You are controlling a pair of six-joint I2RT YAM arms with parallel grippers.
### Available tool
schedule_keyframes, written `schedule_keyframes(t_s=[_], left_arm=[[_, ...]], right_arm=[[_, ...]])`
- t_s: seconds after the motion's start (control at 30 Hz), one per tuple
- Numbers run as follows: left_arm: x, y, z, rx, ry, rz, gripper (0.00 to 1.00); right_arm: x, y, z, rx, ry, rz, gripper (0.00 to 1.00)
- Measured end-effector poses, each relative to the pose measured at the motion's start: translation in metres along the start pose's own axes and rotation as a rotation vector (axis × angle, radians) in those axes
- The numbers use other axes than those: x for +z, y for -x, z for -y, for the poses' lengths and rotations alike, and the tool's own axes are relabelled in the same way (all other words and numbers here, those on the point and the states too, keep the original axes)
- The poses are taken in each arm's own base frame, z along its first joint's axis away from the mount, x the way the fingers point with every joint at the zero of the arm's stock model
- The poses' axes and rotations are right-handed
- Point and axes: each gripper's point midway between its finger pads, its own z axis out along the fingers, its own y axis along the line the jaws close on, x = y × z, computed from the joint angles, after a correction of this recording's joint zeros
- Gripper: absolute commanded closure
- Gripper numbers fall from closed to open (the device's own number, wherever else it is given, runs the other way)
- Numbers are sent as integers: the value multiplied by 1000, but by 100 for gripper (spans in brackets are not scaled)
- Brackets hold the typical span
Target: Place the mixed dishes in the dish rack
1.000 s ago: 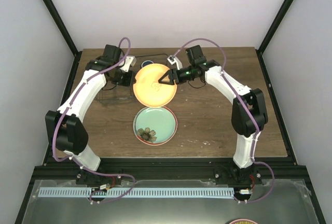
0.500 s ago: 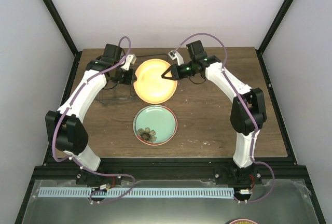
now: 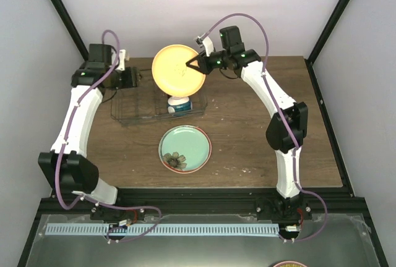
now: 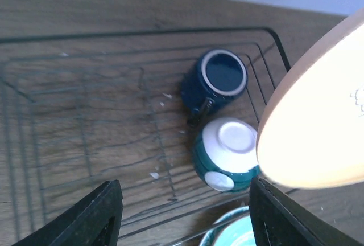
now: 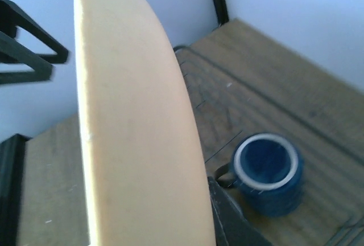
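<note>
The orange-yellow plate [image 3: 178, 69] hangs tilted on edge above the right end of the wire dish rack [image 3: 133, 114], with my right gripper [image 3: 194, 64] shut on its right rim. In the right wrist view the plate [image 5: 136, 132] fills the left side and only one dark finger [image 5: 227, 217] shows beside it. Inside the rack lie the dark blue mug [image 4: 219, 78] and the upturned white-and-teal bowl [image 4: 227, 155]. My left gripper [image 4: 187, 217] stands open above the rack's left part, holding nothing. The mint-green plate [image 3: 185, 148] lies flat on the table in front of the rack.
The wooden table [image 3: 260, 149] ends at a black frame along its near edge. The left half of the rack [image 4: 85, 121] holds no dishes. Both arms reach in from the near edge and arch over the table's sides.
The left gripper opened, let go of the orange-yellow plate and drew back to the left. The right gripper closed on the plate and raised it on edge toward the back, uncovering the bowl.
</note>
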Motion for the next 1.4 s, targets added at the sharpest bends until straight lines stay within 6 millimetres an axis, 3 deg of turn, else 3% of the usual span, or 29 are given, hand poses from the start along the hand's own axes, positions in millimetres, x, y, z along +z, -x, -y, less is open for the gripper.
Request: schedule_keyframes(t_s=[0.2,0.4,0.53,0.77,1.1,1.4], left_arm=[[-40,18,-19,-33,47,108,37],[-38,9,-25,-46,56,95,37],[-31,-2,-29,-59,62,64,37],[-32,-1,-35,-69,71,65,37],[-29,-2,-44,-82,79,58,37],[-26,-2,-45,-88,74,51,36]], right_arm=[[4,39,11,-260,-48,157,99],[22,54,14,-485,-43,290,99],[56,43,16,-592,-26,315,99],[117,12,8,-710,24,344,99],[134,25,-30,-848,40,459,99],[163,-2,-37,-869,55,431,99]])
